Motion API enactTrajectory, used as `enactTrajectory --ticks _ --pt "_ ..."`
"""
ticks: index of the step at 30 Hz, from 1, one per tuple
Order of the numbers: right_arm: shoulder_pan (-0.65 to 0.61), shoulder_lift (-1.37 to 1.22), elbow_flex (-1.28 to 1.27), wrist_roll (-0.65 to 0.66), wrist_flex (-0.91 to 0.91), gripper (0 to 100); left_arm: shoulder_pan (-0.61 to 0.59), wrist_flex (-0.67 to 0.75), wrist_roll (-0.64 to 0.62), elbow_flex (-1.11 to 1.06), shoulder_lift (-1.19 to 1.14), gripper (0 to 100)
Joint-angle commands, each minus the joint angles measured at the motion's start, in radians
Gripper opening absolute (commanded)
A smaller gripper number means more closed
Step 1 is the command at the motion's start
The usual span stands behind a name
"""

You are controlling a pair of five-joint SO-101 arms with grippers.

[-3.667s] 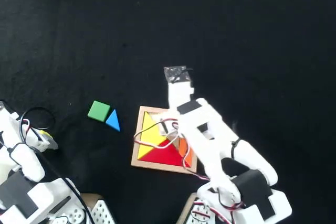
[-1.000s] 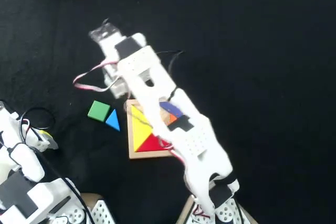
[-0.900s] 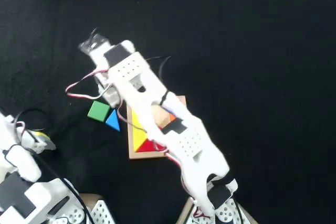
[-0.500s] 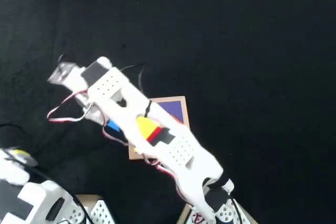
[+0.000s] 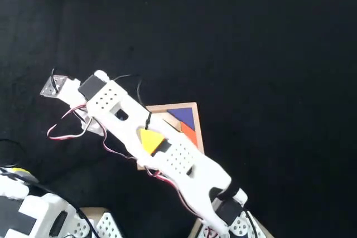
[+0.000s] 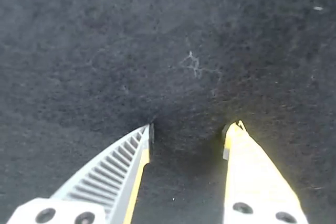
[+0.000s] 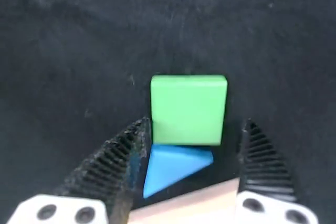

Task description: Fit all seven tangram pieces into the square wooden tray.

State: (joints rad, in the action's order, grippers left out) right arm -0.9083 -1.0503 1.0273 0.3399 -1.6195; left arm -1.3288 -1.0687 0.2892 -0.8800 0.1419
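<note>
Triangle (image 7: 170,167) sits inside the spread right end effector (image 7: 195,124), square (image 7: 189,108) just beyond; likely aligned for pickup.

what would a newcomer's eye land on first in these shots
The long white right arm slants across the square wooden tray in the high view, covering much of it. Next come the bright green square and blue triangle, close together on the black cloth and framed by the open right end effector.

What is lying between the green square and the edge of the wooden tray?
The blue triangle, close against the green square, as the right wrist view shows.
</note>
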Motion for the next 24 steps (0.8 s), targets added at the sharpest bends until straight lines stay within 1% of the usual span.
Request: enactTrajectory --ticks 1,4,8,10,12,16,19,22,24 --pt "-0.012 -0.05 0.136 0.006 0.005 27.8 -0.021 -0.006 0.006 -0.021 -0.011 23" --pt "-0.031 -0.111 0.223 0.003 -0.005 27.6 -0.021 -0.006 0.006 -0.021 -0.011 23" --pt "-0.034 -0.173 0.334 0.006 -0.06 27.5 -0.019 -0.005 0.006 -0.021 -0.011 23" --pt "-0.023 -0.194 0.38 0.009 -0.094 25.7 -0.019 -0.005 0.006 -0.021 -0.011 23" --pt "-0.015 -0.211 0.417 0.009 -0.117 19.3 -0.019 -0.005 0.006 -0.021 -0.011 23" --pt "0.008 -0.231 0.447 0.009 -0.133 0.9 -0.019 -0.005 0.006 -0.021 -0.011 23" --pt "0.028 -0.232 0.447 0.009 -0.135 3.6 -0.019 -0.005 0.006 -0.021 -0.011 23" --pt "0.046 -0.226 0.453 0.009 -0.137 0.9 -0.019 -0.005 0.006 -0.021 -0.011 23" --pt "0.06 -0.213 0.466 0.008 -0.146 1.1 -0.019 -0.005 0.006 -0.021 -0.011 23"
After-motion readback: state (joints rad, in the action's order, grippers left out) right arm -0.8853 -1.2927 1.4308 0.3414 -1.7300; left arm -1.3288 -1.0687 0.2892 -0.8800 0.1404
